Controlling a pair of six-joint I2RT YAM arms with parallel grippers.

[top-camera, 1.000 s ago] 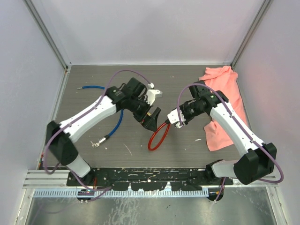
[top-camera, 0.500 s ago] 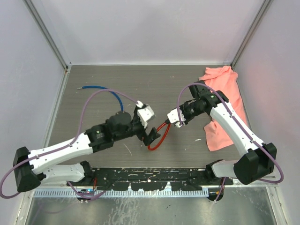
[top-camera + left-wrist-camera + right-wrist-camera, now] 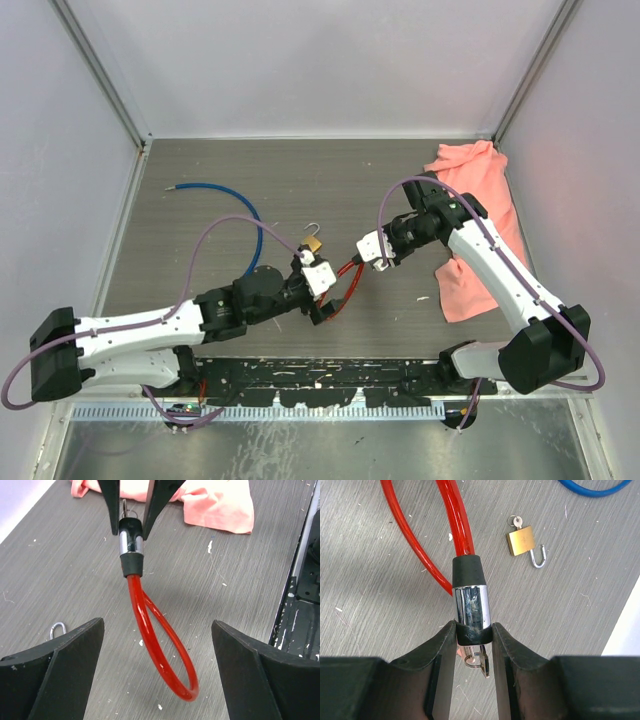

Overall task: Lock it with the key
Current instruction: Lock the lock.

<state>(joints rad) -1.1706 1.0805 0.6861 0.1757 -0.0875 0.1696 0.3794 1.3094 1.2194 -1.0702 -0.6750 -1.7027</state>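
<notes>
Grey wood-grain desk [image 3: 300, 170], flecked with paint, walled by pale panels on three sides.

- Red cable lock [image 3: 186, 694] is found just past desk centre, toward 6 o'clock. Its lock barrel [image 3: 471, 607] is clamped at the black end cap by the right jaws, and the loop trails out toward the left arm.
- Key [image 3: 480, 662] on a small ring is seen at the cap end, tucked between the right jaws. How far it is seated cannot be told.
- Left jaws are spread wide with nothing held. The loop lies ahead of them, untouched.

Step judged: the key is to be taken by the left jaws and turned while the barrel is held.
- The key's head should be pinched on its flat faces and the turn made about the barrel's long axis.
- The right grip should be kept firm so the barrel is not spun with the key.
- Access is tight, since the key sits inside the right jaws' gap.

Room:
- Brass padlock [image 3: 313, 241] lies at 12 o'clock of the left jaws, close by.
- Pink cloth [image 3: 480, 220] lies at 3 o'clock.
- Blue cable [image 3: 215, 190] lies at 10 o'clock, well apart.
- Black rail [image 3: 320, 372] at 6 o'clock is near.
- Bare desk is left toward 12 o'clock.
</notes>
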